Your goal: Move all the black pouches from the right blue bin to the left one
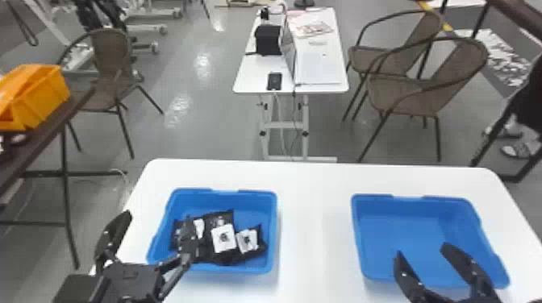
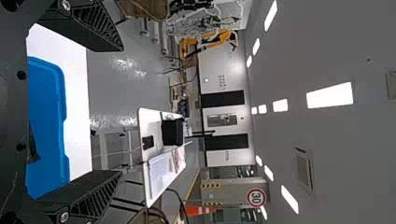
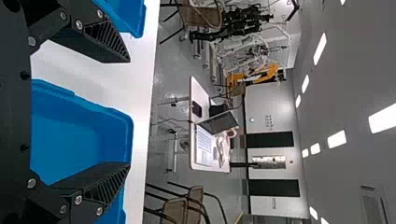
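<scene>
Blue plastic, smooth and round-cornered, forms the left bin (image 1: 275, 229) and the right bin (image 1: 403, 233), set well apart on my glossy white tabletop (image 1: 314, 209). The black pouches (image 1: 224, 238) lie in the left bin, soft-looking and creased, with pointed corners and flat, pale square labels; they overlap one another. My left tool (image 1: 158, 217) has its two rigid black fingers spread wide. From the head view, one finger crosses in front of the leftmost pouch while the other stands outside the bin's left side; I can't tell whether that finger touches the pouch. My right tool (image 1: 422, 250) is spread as well, its tips over the right bin as I see it from the head, with the pouches off to its left. Up close, both tools have ribbed, wedge-shaped fingers.
</scene>
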Available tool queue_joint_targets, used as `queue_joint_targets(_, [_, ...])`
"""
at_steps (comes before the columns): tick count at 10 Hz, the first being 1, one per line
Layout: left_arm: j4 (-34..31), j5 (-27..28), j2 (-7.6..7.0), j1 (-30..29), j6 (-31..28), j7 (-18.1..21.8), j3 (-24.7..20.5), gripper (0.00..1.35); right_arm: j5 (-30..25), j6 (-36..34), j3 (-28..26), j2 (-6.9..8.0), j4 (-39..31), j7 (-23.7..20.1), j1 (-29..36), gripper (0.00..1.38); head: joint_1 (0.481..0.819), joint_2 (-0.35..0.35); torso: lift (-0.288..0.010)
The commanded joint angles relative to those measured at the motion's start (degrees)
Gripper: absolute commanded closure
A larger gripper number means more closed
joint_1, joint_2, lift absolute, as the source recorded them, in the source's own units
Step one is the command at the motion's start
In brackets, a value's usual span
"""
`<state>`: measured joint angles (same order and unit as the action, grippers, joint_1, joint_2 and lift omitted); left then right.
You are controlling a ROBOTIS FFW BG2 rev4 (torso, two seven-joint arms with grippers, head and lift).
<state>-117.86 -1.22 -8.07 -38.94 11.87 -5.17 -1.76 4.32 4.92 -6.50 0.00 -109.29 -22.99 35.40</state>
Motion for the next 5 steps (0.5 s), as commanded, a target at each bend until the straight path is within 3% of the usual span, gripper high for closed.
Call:
queue_joint_targets(1, [0.00, 0.08, 0.07, 0.00, 0.09, 0.07, 0.00, 0.09, -0.01, 0.00, 0.00, 0.05, 0.04, -0.04, -0.06, 0.26, 0.695, 0.087, 0.010])
queue_joint_targets(5, [0.09, -0.01, 0.07, 0.09, 0.00, 0.60, -0.18, 0.09, -0.19, 0.09, 0.00, 0.05, 0.04, -0.04, -0.24, 0.26, 0.695, 0.086, 0.010])
